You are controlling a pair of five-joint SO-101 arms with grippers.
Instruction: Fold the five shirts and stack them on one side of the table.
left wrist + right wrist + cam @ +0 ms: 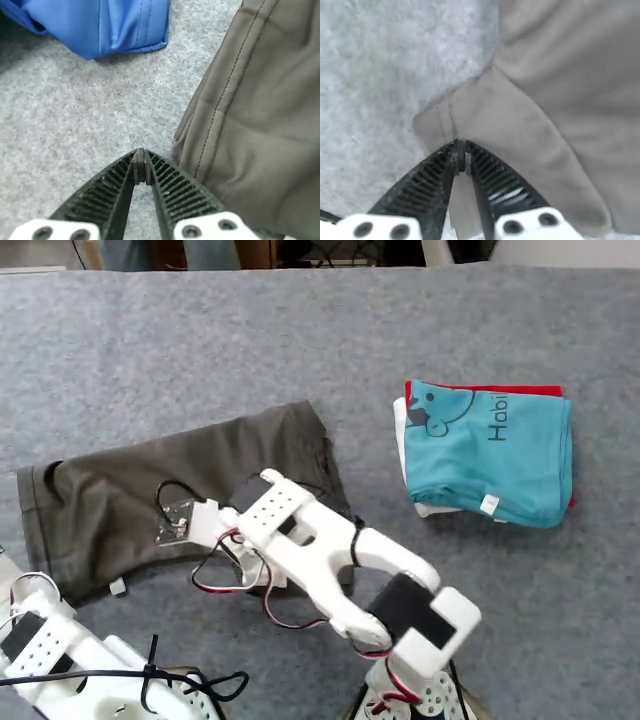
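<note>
An olive shirt (120,505) lies partly folded at the table's left. My right gripper (460,156) is shut, and its tips pinch a corner flap of the olive shirt (560,100); its white arm (320,550) stretches from the front edge over that shirt. My left gripper (140,167) is shut with nothing in it, low over the grey table cover just beside the olive shirt's (260,115) stitched edge. Just beyond its tips lies a blue shirt (100,25). At the right sits a stack of folded shirts with a teal one (490,455) on top.
Red (520,390) and white (402,430) shirt edges show under the teal one. The left arm (50,645) and loose black cables (150,680) sit at the front left corner. Grey cloth table (300,330) stretches open toward the back.
</note>
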